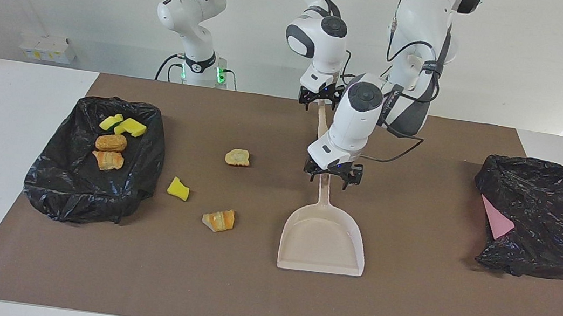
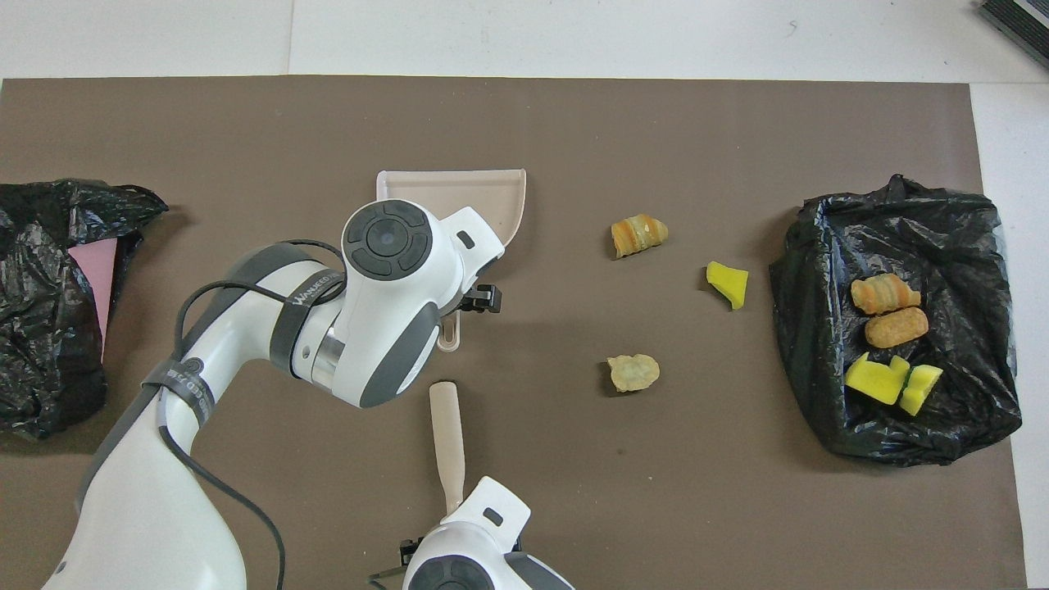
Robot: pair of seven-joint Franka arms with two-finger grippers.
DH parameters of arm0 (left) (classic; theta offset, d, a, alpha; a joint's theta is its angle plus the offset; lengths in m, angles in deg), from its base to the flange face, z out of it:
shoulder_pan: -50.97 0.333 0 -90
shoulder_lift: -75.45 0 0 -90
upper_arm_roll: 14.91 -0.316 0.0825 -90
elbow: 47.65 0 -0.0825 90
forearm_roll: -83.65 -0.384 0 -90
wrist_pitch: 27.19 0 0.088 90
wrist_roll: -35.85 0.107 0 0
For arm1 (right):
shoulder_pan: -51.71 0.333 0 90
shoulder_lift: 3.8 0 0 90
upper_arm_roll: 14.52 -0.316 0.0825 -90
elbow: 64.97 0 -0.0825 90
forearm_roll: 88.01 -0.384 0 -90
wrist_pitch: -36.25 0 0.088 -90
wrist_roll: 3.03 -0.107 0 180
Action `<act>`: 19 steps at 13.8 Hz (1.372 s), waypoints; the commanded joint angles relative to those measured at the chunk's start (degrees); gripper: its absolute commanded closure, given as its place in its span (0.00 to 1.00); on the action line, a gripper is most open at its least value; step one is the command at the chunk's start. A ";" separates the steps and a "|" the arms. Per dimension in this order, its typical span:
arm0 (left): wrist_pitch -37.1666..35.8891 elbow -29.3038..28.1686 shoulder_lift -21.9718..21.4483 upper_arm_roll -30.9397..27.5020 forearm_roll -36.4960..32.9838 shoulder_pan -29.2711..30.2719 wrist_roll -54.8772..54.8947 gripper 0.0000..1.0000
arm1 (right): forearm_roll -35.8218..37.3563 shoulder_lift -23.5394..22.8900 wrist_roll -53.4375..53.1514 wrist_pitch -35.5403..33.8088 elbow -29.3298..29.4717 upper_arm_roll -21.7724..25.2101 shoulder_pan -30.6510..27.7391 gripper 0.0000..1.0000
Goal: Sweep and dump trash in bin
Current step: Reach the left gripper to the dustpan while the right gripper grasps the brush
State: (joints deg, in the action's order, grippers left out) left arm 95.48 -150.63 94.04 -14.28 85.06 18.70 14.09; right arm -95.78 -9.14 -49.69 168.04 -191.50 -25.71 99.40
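To lift the dustpan [image 1: 323, 239] well, the left pincer [image 1: 332, 175], spread over its handle, should pinch it squarely, while the right pincer [image 1: 319, 99], spread, hovers over the brush [image 2: 447, 434]; three scraps [image 1: 219, 220] lie beside the bag [image 1: 86, 192], four inside.

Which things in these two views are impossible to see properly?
- Dustpan handle: overhead view, the left arm covers most of it.
- Brush head: both views, hidden at the right claw.
- Pink sheet: both views, the black bag covers most.
- Left claw touching the handle: facing view, too small.
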 commanded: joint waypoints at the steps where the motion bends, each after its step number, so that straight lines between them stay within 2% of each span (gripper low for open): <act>1: 1.17 -0.99 -0.22 -0.89 -0.89 -1.39 -1.97 0.00 | -1.46 0.34 0.43 1.63 -1.17 0.02 -0.14 0.22; 2: 0.99 -0.99 -0.22 -0.89 -0.89 -1.40 -2.06 0.15 | -1.46 0.42 0.43 1.63 -1.43 0.02 -0.14 0.26; 3: 1.16 -1.25 -0.22 -0.81 -0.80 -1.22 -1.97 0.24 | -1.55 0.42 0.17 1.63 -1.52 0.02 -0.14 0.33; 4: 1.51 -2.21 -0.22 -0.81 -0.71 -1.48 -1.97 0.25 | -3.20 0.42 0.25 1.71 -1.52 0.02 -0.14 0.37; 6: 1.70 -2.84 -0.22 -0.81 -0.80 -1.48 -1.97 0.29 | -5.15 0.42 0.34 1.89 -1.61 0.02 -0.05 0.54; 7: 1.26 -2.58 -0.22 -0.89 -0.71 -1.57 -1.97 0.41 | -5.15 0.42 0.17 1.89 -1.61 0.02 -0.05 0.65; 8: 0.91 -2.40 -0.22 -0.89 -0.71 -1.48 -1.97 0.64 | -5.15 0.51 -0.18 1.63 -1.61 0.02 -0.05 0.80; 9: 0.56 -2.31 -0.22 -0.89 -0.88 -1.48 -1.88 0.89 | -5.15 0.42 -0.36 1.63 -1.44 0.02 0.03 0.89; 10: 0.55 -2.31 -0.40 -0.89 -0.97 -1.31 -1.18 1.00 | -5.15 0.42 -0.01 1.80 -1.35 0.02 0.04 1.00; 13: 0.55 -0.99 -1.10 -0.98 -2.90 -0.52 1.19 1.00 | -4.97 0.86 -0.97 1.28 -1.35 0.02 0.12 1.00; 15: -0.50 -0.82 -2.59 -1.68 -2.99 -0.43 2.33 1.00 | -4.01 2.26 -5.43 1.01 -1.44 0.20 0.48 1.00; 19: -6.12 1.99 -5.22 -2.73 -3.00 1.76 8.90 1.00 | -2.87 6.82 -6.95 -1.79 -1.44 0.55 -4.34 1.00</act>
State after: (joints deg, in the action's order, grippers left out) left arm 92.53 -149.49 91.45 -16.41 83.01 19.15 19.38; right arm -99.27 -6.17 -55.41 167.94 -191.91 -25.04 97.97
